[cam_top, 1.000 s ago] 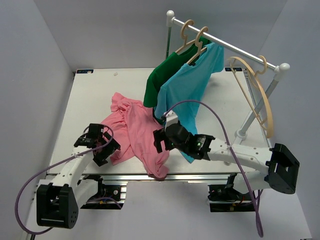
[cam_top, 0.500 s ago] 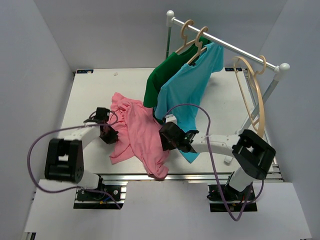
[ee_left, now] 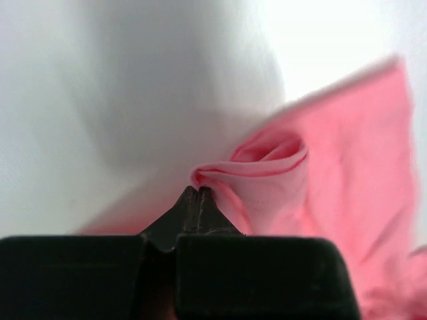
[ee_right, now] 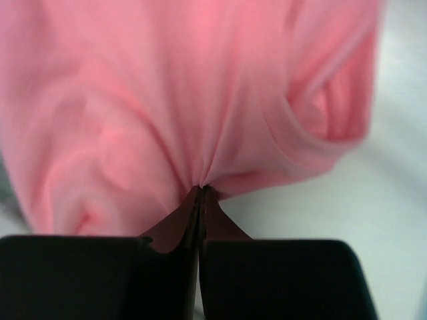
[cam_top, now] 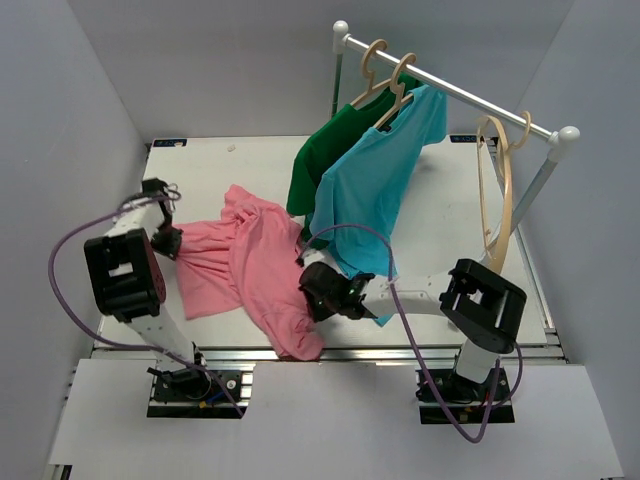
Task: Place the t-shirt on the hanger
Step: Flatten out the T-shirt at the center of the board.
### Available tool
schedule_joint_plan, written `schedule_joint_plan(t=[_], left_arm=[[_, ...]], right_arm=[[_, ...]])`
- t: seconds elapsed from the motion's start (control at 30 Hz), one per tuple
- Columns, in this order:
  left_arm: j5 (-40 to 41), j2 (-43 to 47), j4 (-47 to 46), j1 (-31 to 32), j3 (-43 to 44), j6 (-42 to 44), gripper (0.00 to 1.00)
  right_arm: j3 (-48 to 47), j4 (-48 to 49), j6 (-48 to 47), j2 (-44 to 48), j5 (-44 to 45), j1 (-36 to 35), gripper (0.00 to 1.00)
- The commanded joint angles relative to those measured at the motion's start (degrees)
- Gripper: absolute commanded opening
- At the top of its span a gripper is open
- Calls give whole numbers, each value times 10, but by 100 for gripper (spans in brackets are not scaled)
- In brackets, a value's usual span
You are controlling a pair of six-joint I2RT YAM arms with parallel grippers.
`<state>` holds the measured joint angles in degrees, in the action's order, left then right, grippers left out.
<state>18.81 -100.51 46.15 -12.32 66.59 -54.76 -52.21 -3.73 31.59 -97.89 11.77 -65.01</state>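
Note:
The pink t-shirt (cam_top: 245, 270) lies stretched across the front of the white table (cam_top: 220, 165). At the shirt's left edge my left gripper (cam_top: 172, 243) is shut on a pinched fold of pink cloth (ee_left: 267, 160), its tips (ee_left: 198, 191) pressed together. My right gripper (cam_top: 312, 292) is shut on the shirt's right side; in the right wrist view the pink cloth (ee_right: 167, 87) bunches into the closed tips (ee_right: 201, 189). The bare beige hanger (cam_top: 497, 190) hangs from the rail at the right, away from both grippers.
A white clothes rail (cam_top: 450, 90) crosses the back right on two posts. It carries a green shirt (cam_top: 325, 150) and a teal-blue shirt (cam_top: 370, 185) on like hangers; the blue one hangs down close to my right arm. Grey walls close in on both sides.
Both grippers have closed on the pink shirt. The left arm has swung back and to the left, pulling the shirt out flatter; the right gripper has shifted slightly left.

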Motion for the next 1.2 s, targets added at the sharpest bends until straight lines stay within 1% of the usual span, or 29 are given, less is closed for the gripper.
schedule_joint_plan(t=[0.0, 0.07, 0.1, 0.17, 0.2, 0.23, 0.27, 0.3, 0.33, 0.37, 0.4, 0.43, 0.47, 0.5, 0.57, 0.6, 0.63, 0.67, 0.73, 0.77, 0.8, 0.87, 0.9, 0.93, 0.97, 1.0, 1.07, 1.1, 1.17], left_arm=[[77, -55, 66, -23, 119, -5, 0], [83, -107, 97, -24, 179, -1, 0], [75, -119, 104, -24, 223, 10, 0], [22, -130, 77, -24, 244, 47, 0], [0, -123, 60, -24, 236, 60, 0], [-39, -113, 41, -24, 224, 71, 7], [-57, -101, 21, -23, 211, 95, 17], [-73, -73, -13, -24, 183, 103, 37], [-103, -57, -32, -22, 167, 128, 47], [-120, -42, -46, -22, 156, 141, 56], [-133, -13, -58, -18, 146, 146, 64], [-139, 1, -60, -13, 133, 152, 86], [-149, 14, -59, -7, 129, 156, 98], [-151, 27, -55, 13, 123, 157, 98], [-135, 66, -47, 40, 102, 154, 98], [-125, 80, -37, 71, 93, 149, 98], [-113, 112, -27, 87, 80, 139, 98], [-106, 130, -21, 102, 46, 122, 98], [-100, 174, -18, 145, -6, 96, 98], [-106, 226, -22, 153, -70, 73, 98], [-140, 252, -41, 169, -106, 68, 98], [-179, 332, -69, 190, -173, 58, 98], [-202, 354, -78, 213, -216, 58, 98], [-221, 373, -71, 232, -228, 55, 98], [-215, 391, -58, 252, -236, 49, 98], [-207, 422, -31, 300, -247, 47, 98], [-171, 447, 2, 348, -255, 25, 98], [-175, 468, 11, 392, -268, 25, 98], [-184, 480, 17, 431, -278, 12, 98]], right_arm=[[-28, 10, -32, -27, -105, -61, 0], [-35, 21, -59, -32, -144, -93, 0], [-41, 29, -72, -30, -186, -101, 0], [-48, 56, -107, -20, -230, -125, 0], [-47, 68, -116, 0, -239, -129, 0], [-43, 88, -124, 14, -246, -134, 0], [-40, 96, -129, 27, -249, -136, 5], [-39, 101, -133, 54, -241, -135, 10], [-38, 95, -142, 69, -222, -135, 17], [-40, 85, -147, 83, -167, -133, 30], [-42, 73, -150, 107, -135, -131, 38], [-46, 62, -147, 117, -100, -118, 47], [-51, 43, -141, 124, -51, -106, 57], [-53, 37, -131, 133, -35, -91, 60], [-69, -1, -97, 135, -25, -28, 64], [-76, -34, -88, 129, -32, -7, 65], [-82, -43, -83, 125, -37, 29, 66], [-85, -46, -92, 120, -37, 41, 65], [-101, -45, -104, 103, 0, 54, 65], [-111, -50, -115, 92, 15, 57, 65], [-133, -55, -116, 69, 35, 59, 66], [-155, -67, -121, 40, 32, 75, 65], [-168, -77, -115, 11, 20, 82, 64], [-188, -87, -111, -4, 15, 96, 63], [-194, -88, -108, -16, 11, 104, 61], [-200, -86, -105, -39, -9, 110, 60], [-219, -84, -105, -58, -38, 124, 58], [-225, -83, -109, -77, -46, 125, 58], [-236, -72, -115, -91, -75, 125, 55]])
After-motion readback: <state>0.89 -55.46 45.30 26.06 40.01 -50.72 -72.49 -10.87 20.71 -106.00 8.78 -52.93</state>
